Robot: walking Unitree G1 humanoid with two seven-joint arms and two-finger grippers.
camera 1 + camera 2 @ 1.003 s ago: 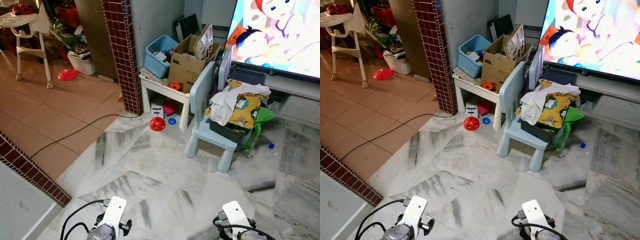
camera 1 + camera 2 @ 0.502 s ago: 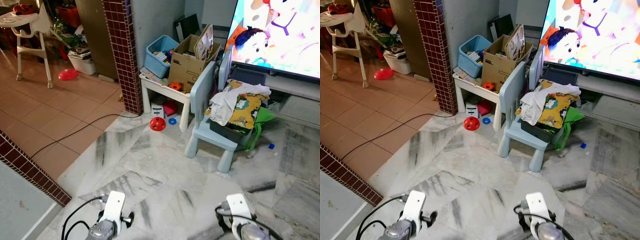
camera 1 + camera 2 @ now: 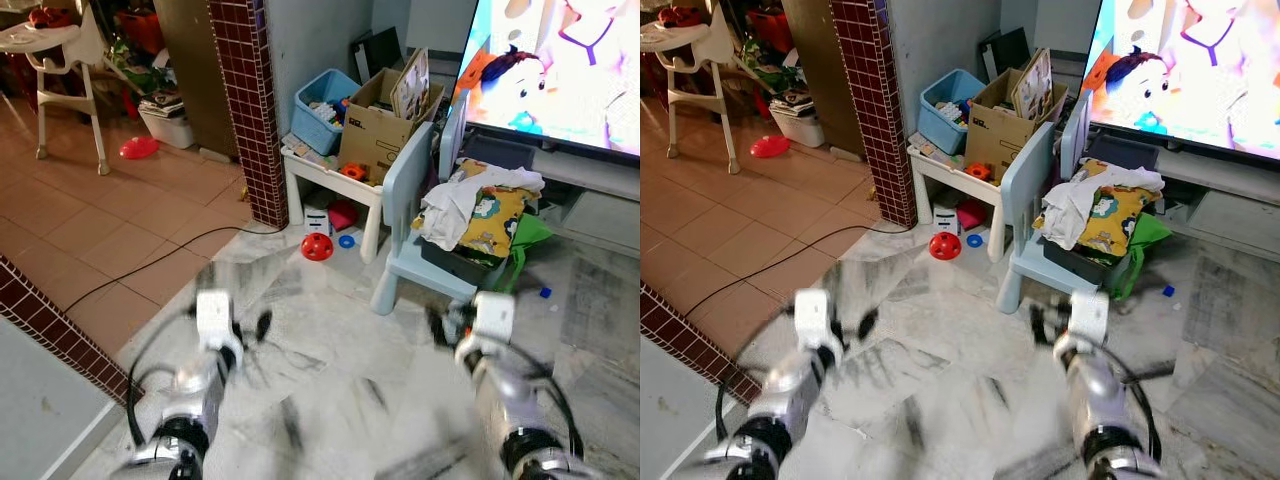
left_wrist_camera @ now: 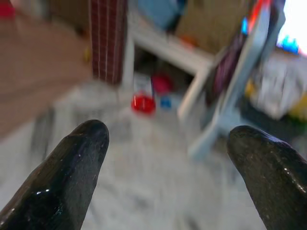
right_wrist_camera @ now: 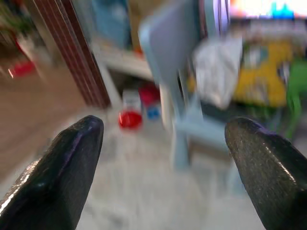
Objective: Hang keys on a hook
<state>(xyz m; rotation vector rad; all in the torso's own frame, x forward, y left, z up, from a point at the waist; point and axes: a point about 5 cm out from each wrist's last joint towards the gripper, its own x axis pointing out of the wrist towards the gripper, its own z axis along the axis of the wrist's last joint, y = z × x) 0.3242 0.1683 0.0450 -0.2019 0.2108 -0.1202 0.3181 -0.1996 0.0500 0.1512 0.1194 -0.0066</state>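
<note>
Both silver arms are raised in front of me over the marble floor (image 3: pixel 330 340), blurred by motion. My left gripper (image 3: pixel 238 328) is at the left, and in the left wrist view my left gripper (image 4: pixel 165 132) has its black fingers (image 4: pixel 72 167) wide apart with nothing between them. My right gripper (image 3: pixel 452 322) is at the right, close to the pale blue child's chair (image 3: pixel 405 190). In the right wrist view my right gripper (image 5: pixel 163 124) is likewise open and holds nothing.
The chair carries a heap of clothes (image 3: pixel 475 205). Behind it stand a small white table (image 3: pixel 320 170), a cardboard box (image 3: pixel 375 125) and a blue bin (image 3: pixel 322 105). A red ball (image 3: pixel 316 247), a black cable (image 3: pixel 150 265), a brick pillar (image 3: pixel 250 110), a low brick wall (image 3: pixel 60 335) and a TV (image 3: pixel 560 70) surround the floor.
Both arms have swung up and forward from the bottom edge of the picture to mid-height. The room's things have stayed in place.
</note>
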